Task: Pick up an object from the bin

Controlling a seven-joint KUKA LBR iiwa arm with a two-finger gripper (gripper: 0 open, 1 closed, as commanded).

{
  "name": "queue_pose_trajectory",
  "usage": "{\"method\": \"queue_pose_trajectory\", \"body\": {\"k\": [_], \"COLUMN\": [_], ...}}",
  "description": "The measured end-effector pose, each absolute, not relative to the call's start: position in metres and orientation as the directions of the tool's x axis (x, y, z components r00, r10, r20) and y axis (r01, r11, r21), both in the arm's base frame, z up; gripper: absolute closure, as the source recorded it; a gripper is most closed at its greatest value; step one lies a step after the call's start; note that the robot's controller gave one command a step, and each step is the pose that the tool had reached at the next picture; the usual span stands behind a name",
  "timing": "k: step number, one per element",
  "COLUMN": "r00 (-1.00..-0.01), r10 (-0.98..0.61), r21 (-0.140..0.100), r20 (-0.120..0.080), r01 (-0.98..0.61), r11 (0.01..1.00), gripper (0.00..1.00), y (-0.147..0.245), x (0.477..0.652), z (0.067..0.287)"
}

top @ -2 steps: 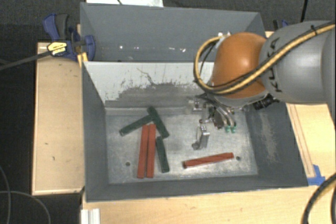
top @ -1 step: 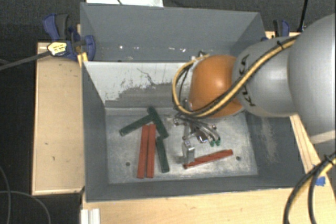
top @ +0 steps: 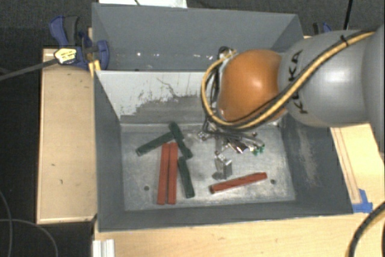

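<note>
- Well to the view's left of my gripper [top: 224,164] lie two red sticks [top: 167,173], side by side and touching. Dark green sticks [top: 159,142] cross above them and one lies beside them.
- I cannot tell how wide my gripper stands. Its tip is a small metal tangle under my orange cover [top: 249,90], and I see nothing held in it.
- Just below the gripper, toward the near wall, lies a single red stick [top: 239,182], flat, a little slanted and apart from the others. I judge it light, stiff and smooth, perhaps slippery. It is best taken across its narrow width, near the middle.
- To the right, my cover and arm hide part of the floor of the bin [top: 108,129]. I cannot identify a small greenish bit [top: 259,151] there.
</note>
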State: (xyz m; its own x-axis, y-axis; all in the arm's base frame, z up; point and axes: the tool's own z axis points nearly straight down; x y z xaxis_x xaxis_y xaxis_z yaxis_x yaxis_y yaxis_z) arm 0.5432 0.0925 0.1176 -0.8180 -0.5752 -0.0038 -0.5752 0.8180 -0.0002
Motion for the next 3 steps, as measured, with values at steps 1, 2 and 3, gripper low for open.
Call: {"method": "queue_pose_trajectory", "body": {"k": [1,2,3], "r00": [-0.582,-0.587,-0.574], "r10": [-0.813,-0.81,-0.819], "r21": [0.002,0.001,-0.004], "r20": [-0.001,-0.002,-0.007], "r01": [-0.813,-0.81,-0.819], "r11": [0.582,0.587,0.574], "gripper": [0.0,1.0,1.0], "y": [0.194,0.193,0.191], "x": [0.523,0.524,0.541], "z": [0.074,0.075,0.24]}}
